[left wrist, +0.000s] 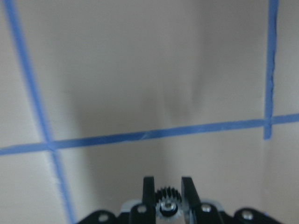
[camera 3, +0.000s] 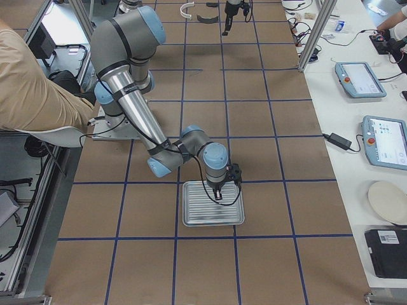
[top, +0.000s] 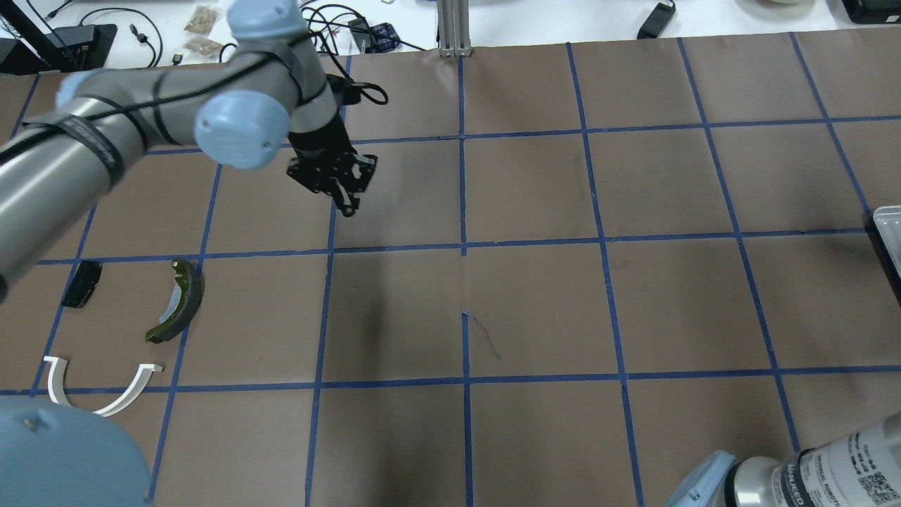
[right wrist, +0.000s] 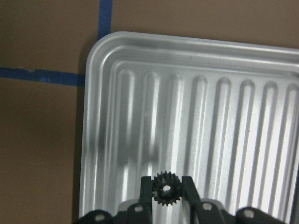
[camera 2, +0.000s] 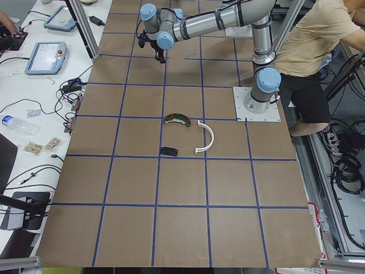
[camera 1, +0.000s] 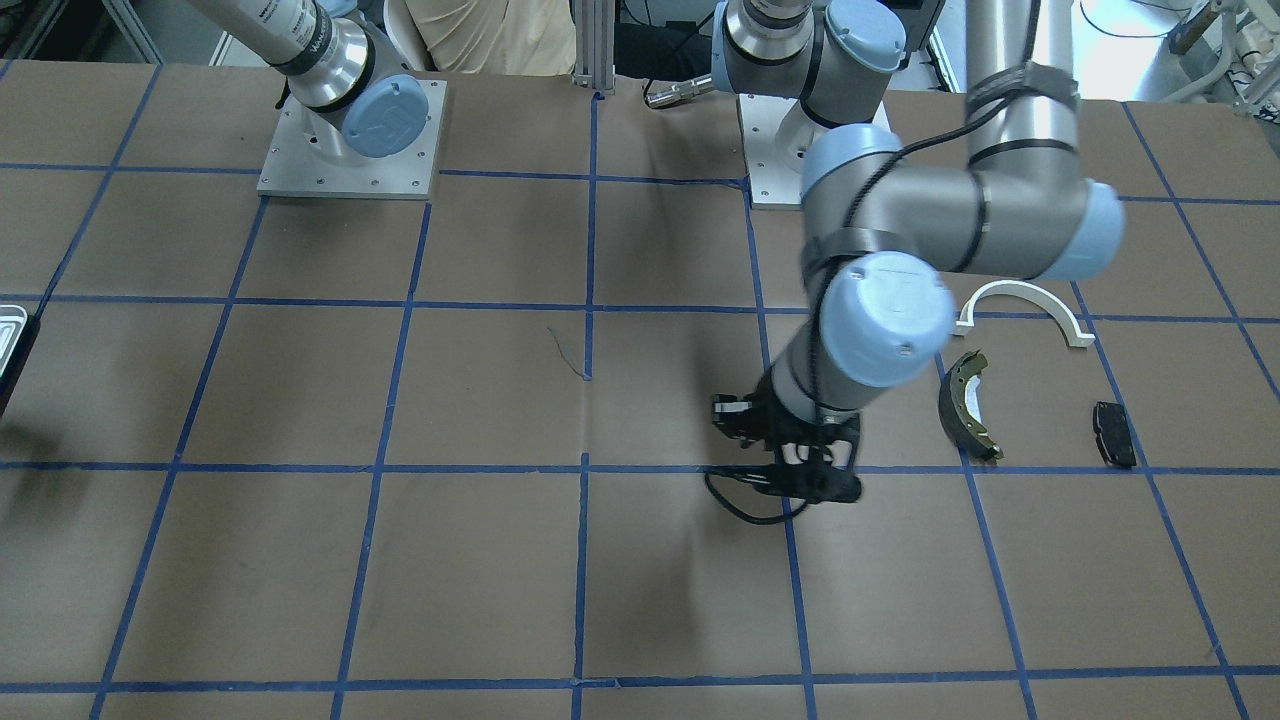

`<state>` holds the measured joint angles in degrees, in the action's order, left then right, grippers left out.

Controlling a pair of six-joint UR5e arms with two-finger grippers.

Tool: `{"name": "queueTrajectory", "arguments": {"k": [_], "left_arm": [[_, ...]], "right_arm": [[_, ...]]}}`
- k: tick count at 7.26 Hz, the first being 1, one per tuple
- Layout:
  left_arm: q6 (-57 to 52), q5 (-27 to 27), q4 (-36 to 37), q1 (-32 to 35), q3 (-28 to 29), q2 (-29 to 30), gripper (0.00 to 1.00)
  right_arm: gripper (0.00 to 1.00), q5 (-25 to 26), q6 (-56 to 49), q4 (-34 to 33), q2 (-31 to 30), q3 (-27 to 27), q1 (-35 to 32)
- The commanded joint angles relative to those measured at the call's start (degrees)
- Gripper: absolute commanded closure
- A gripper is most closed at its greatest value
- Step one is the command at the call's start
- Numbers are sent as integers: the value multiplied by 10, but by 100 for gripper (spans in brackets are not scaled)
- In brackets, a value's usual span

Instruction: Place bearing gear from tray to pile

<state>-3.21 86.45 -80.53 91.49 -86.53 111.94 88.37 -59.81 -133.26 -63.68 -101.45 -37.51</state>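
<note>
The silver tray [camera 3: 191, 222] lies on the robot's right end of the table; its ribbed floor fills the right wrist view [right wrist: 100, 51]. My right gripper [right wrist: 167, 186] hangs over the tray, shut on a small black gear [right wrist: 164, 189]. My left gripper [top: 348, 204] hangs above the brown table, shut on a small bearing gear [left wrist: 167, 207]. The pile lies nearer the robot and to the left gripper's left: a white arch [top: 127, 396], an olive brake shoe [top: 179, 303] and a black pad [top: 81, 284].
Blue tape lines grid the brown table [top: 535, 310]. A person in a beige shirt [camera 2: 313, 34] sits beside the arm bases. Tablets and cables lie on the white bench [camera 3: 381, 127] along the far table edge.
</note>
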Motion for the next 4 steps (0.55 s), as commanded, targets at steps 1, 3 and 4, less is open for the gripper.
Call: {"name": "queueTrajectory", "arguments": {"k": [1,3,4], "left_arm": [[-124,63,-67,-114,48,-7,100],[-212,71,-59,-226,28,2,100],[-237,71,-45,-258,11,6,100]], "right_arm": [[100,-2,40,16,-38,-16,-58],[100,-3,249,15,-71,-48,-193],[100,2,348,15,-74,-50,-278]]}}
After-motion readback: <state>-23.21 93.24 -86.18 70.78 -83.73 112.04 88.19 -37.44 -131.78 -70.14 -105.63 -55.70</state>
